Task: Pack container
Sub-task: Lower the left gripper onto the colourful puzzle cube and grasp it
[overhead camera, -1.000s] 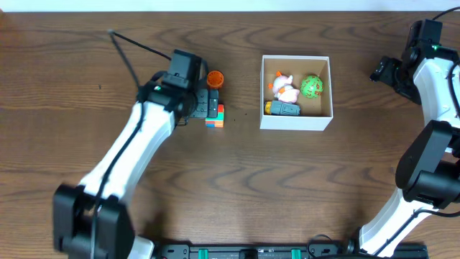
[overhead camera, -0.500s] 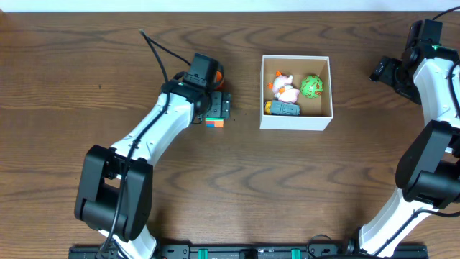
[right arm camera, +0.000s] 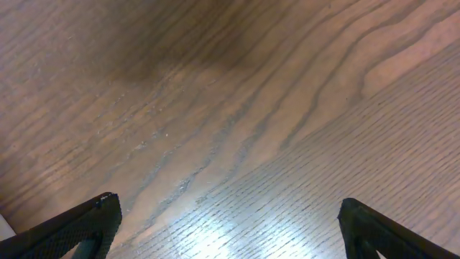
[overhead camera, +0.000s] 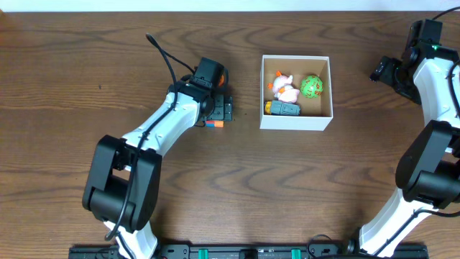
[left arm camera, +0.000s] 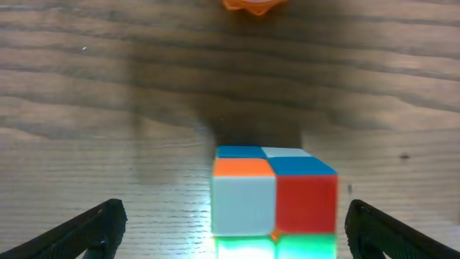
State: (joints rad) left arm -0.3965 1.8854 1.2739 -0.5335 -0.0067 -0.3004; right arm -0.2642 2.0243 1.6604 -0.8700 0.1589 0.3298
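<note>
The container (overhead camera: pixel 295 120), a square white-walled box with a brown inside, stands right of centre and holds a white-and-pink toy (overhead camera: pixel 285 88), a green ball (overhead camera: pixel 312 86) and a grey toy (overhead camera: pixel 282 108). A multicoloured cube (overhead camera: pixel 214 123) lies on the table to the left of it. My left gripper (overhead camera: pixel 220 108) hangs over the cube. In the left wrist view the gripper (left arm camera: pixel 237 232) is open and the cube (left arm camera: pixel 273 198) sits between its fingers, not touched. My right gripper (overhead camera: pixel 382 70) is open and empty at the far right, above bare wood (right arm camera: pixel 230 230).
A small orange object (overhead camera: pixel 221 75) lies just behind the left wrist, mostly hidden; its edge shows at the top of the left wrist view (left arm camera: pixel 251 3). A black cable (overhead camera: pixel 165 57) loops off the left arm. The table is dark wood.
My left arm has swung to the right and come over the cube; the orange object is now mostly covered by the wrist. The right arm has not moved.
</note>
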